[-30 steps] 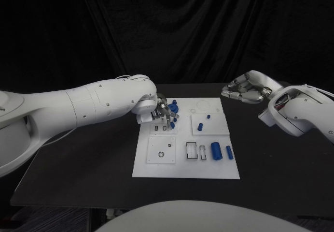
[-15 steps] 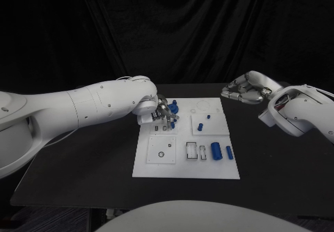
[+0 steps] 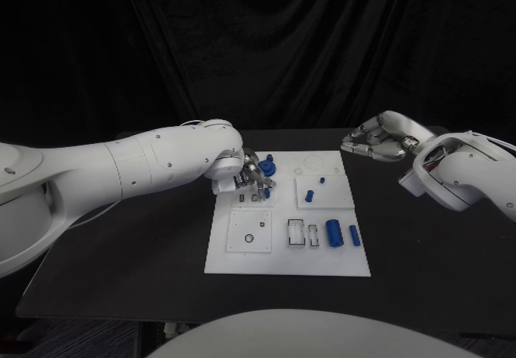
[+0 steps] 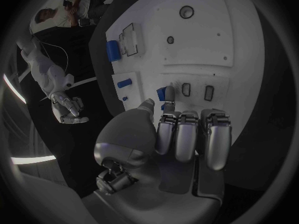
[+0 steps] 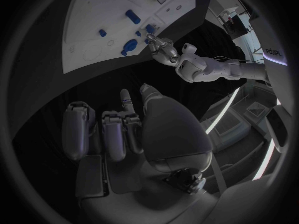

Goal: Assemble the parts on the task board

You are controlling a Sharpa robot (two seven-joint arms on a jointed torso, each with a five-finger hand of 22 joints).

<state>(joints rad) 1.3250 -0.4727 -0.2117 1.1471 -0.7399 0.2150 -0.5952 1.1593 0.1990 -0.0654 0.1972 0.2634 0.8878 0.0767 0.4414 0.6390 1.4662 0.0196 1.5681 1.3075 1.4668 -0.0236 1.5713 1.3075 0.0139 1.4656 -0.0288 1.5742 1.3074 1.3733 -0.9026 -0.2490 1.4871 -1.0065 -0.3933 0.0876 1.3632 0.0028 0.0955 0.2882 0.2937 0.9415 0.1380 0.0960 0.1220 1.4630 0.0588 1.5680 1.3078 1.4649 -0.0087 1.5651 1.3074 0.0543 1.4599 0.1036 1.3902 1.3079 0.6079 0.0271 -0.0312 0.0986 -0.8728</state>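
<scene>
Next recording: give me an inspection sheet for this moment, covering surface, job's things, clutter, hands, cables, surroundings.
Surface: black table, dark and matte.
Job's things: white task board in the middle of the table; two blue cylinders lying side by side near its right edge; smaller blue parts standing in its far half.
Clutter: nothing seen.
Hands: left hand over the board's far left corner, fingers at a small blue part; whether it is gripped cannot be told. Right hand off the board beyond its far right corner, fingers curled, holding nothing.
Cables: nothing seen on the table.
Surroundings: black curtain behind.
</scene>
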